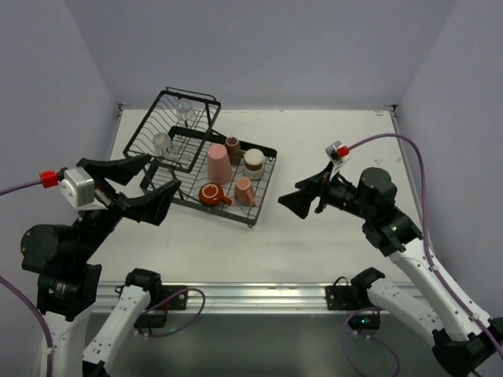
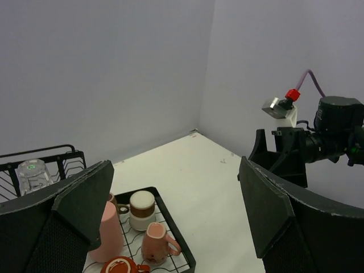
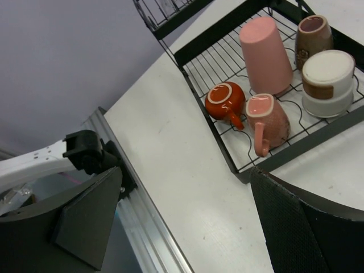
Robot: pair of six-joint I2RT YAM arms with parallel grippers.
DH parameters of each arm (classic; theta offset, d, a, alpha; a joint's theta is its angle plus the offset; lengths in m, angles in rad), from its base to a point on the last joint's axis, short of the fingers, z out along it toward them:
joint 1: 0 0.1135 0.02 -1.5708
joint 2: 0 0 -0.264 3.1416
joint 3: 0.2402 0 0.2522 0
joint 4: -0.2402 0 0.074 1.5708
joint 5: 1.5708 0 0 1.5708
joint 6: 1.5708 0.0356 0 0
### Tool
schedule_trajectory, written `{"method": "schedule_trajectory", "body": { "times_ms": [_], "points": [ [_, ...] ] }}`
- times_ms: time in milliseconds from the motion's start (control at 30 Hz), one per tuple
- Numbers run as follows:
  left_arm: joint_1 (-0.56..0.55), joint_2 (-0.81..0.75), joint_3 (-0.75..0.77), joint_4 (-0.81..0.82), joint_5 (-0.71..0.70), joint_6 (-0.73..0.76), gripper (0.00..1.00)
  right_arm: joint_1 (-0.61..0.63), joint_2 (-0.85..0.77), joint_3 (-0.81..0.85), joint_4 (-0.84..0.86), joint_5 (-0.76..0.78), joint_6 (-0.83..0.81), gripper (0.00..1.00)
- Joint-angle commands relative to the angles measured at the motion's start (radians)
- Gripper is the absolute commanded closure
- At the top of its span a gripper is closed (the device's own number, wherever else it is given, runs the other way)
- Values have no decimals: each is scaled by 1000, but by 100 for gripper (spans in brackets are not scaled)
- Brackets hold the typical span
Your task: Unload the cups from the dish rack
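Observation:
The black wire dish rack (image 1: 265,188) sits left of the table's centre. On its flat tray, upside down, stand a tall pink tumbler (image 1: 218,163), a small brown cup (image 1: 233,149), a cream-and-brown cup (image 1: 254,163), a pink mug (image 1: 244,192) and an orange-red mug (image 1: 211,194). Two clear glasses (image 1: 185,110) (image 1: 161,142) rest in the tilted basket section. My left gripper (image 1: 163,174) hovers open at the rack's near left corner, holding nothing. My right gripper (image 1: 292,196) hangs open to the right of the rack, level with the pink mug (image 3: 267,116), also with nothing in it.
Grey walls close in the white table on three sides. A metal rail (image 1: 251,294) with both arm bases runs along the near edge. Bare tabletop (image 1: 338,141) lies right of the rack and in front of it.

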State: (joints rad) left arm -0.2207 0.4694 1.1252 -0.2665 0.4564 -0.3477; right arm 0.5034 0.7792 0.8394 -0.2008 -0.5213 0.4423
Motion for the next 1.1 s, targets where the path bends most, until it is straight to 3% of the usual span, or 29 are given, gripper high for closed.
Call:
{"method": "schedule_trajectory", "body": {
  "times_ms": [0,200,400,667,900,1067],
  "points": [
    [6,0,-22,32,45,13,0,30,12,59,-25,132,-60,3],
    [-2,-28,-97,53,62,-69,0,148,115,101,-42,332,-114,2],
    [-3,-48,-226,124,189,-184,0,279,284,171,-20,524,-155,2],
    [-3,-67,-301,194,237,-278,0,348,595,300,12,607,-165,15],
    [-11,-58,-340,200,225,-283,16,353,791,382,35,665,-154,14],
    [-16,-52,-347,205,219,-287,20,353,888,444,43,713,-151,15]
  ]
}}
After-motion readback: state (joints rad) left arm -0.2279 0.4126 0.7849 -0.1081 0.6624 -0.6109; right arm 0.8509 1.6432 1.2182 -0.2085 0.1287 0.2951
